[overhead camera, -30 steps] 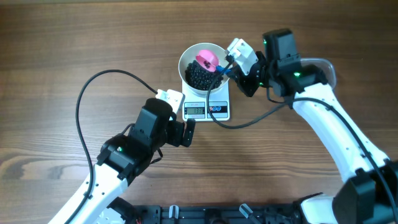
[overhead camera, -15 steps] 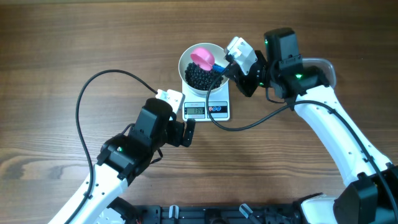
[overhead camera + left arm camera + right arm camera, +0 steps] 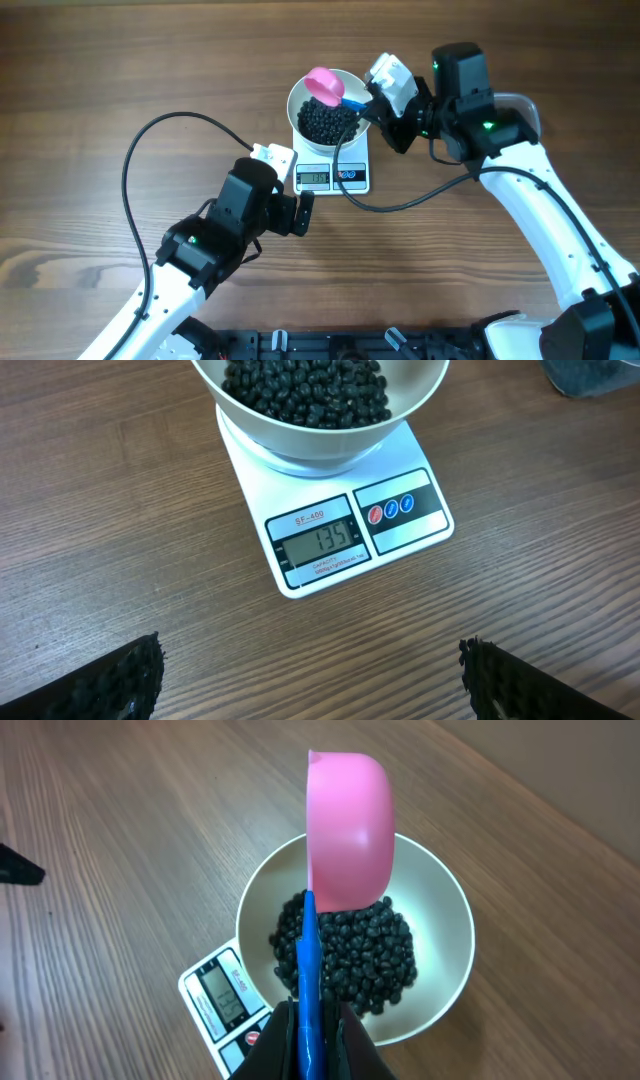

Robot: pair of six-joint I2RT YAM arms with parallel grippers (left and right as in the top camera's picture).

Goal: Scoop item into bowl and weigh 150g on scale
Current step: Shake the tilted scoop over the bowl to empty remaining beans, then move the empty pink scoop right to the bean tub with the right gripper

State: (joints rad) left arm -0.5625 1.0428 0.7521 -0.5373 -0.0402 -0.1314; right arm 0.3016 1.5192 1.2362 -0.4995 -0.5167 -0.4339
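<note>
Many black beans in white bowl on scale, display 135. Right gripper clamped on pink scoop handle above bowl; left gripper spread apart. Risk: overfull next scoop overshoots target.

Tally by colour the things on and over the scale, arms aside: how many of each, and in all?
White: 2, bowl and scale
Pink: 1, scoop, blue handle
Black: 1, bean heap
Total: 4
</note>
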